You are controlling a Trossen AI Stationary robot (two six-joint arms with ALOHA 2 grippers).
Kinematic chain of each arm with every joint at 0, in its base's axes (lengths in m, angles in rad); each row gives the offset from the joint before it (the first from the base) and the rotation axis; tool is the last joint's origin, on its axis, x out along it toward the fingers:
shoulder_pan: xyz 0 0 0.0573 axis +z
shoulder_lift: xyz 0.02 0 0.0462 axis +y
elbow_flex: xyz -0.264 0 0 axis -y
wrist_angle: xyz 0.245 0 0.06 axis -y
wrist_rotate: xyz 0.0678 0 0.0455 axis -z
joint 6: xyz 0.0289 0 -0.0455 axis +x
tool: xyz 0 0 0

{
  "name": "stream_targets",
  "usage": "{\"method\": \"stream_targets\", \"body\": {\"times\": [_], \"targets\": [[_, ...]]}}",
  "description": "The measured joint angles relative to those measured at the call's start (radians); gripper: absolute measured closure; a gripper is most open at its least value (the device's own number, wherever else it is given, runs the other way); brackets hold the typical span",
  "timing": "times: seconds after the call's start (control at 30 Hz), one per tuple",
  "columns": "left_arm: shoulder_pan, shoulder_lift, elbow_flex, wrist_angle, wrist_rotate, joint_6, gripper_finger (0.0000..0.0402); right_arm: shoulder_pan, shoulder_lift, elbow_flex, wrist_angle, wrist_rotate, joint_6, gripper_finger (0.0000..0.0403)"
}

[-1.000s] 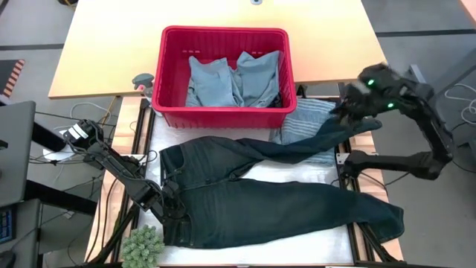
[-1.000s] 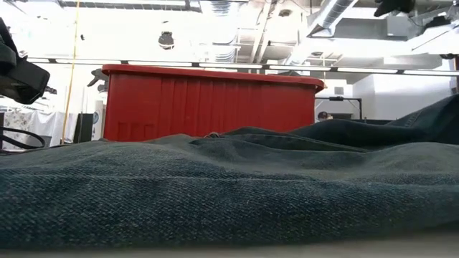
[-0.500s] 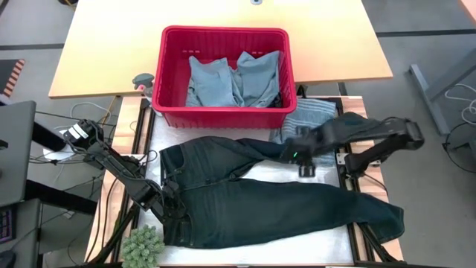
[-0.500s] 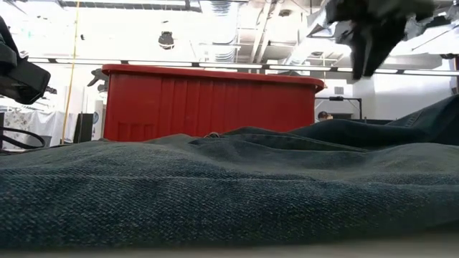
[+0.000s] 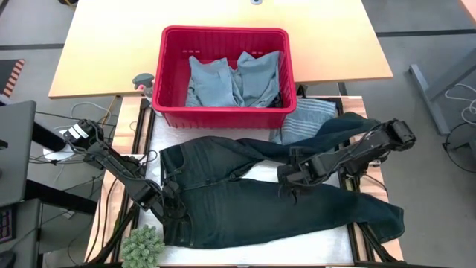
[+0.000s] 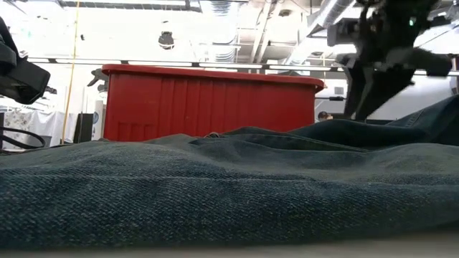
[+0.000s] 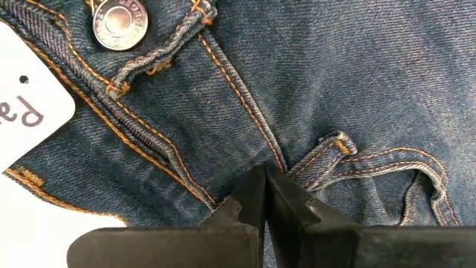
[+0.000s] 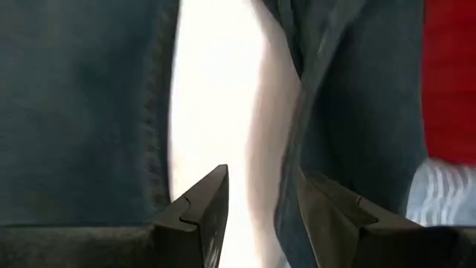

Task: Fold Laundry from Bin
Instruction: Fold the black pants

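A pair of dark blue jeans [image 5: 245, 201] lies spread on the white table top [image 5: 335, 242], waistband to the left and both legs running right. My left gripper [image 5: 169, 211] stands shut on the jeans' waist end. My right gripper [image 5: 286, 181] hovers open over the gap between the two legs, showing bare table [image 8: 216, 112] between its fingers. The red bin [image 5: 167, 74] stands at the far side with light blue laundry [image 5: 230, 78] inside. A grey-blue striped garment [image 5: 309, 119] lies on the table by the bin's right corner, partly under the far jeans leg. My left gripper sets its shut fingertips [image 7: 266, 190] on the denim front just below the waistband, beside the fly seam [image 7: 245, 112] and a belt loop [image 7: 335, 145]. It comes steeply from above. The jeans lie flat on the table there. Whether a pinch of cloth sits between the fingers I cannot tell.
A small green plant [image 5: 141, 244] stands at the near left corner. A white paper tag [image 7: 30, 112] lies at the jeans' waistband next to the metal button [image 7: 119, 18]. The bin [image 6: 208, 100] fills the far middle; a wooden table top [image 5: 104, 52] lies beyond it.
My right gripper has swung from high at the table's right edge down and leftward to just above the jeans' middle, turning as it went. The jeans and my left gripper have stayed where they were.
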Motion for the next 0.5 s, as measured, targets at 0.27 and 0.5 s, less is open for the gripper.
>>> {"method": "stream_targets", "body": {"times": [0.27,0.5], "targets": [[-0.001,0.000,0.000,0.000,-0.006,0.000,0.0401,-0.035,0.000,-0.148,0.107,-0.021,0.038,0.0220],[-0.001,0.000,0.000,0.000,-0.008,0.000,0.0401,-0.081,0.001,-0.226,0.136,0.057,0.102,0.0230]]}}
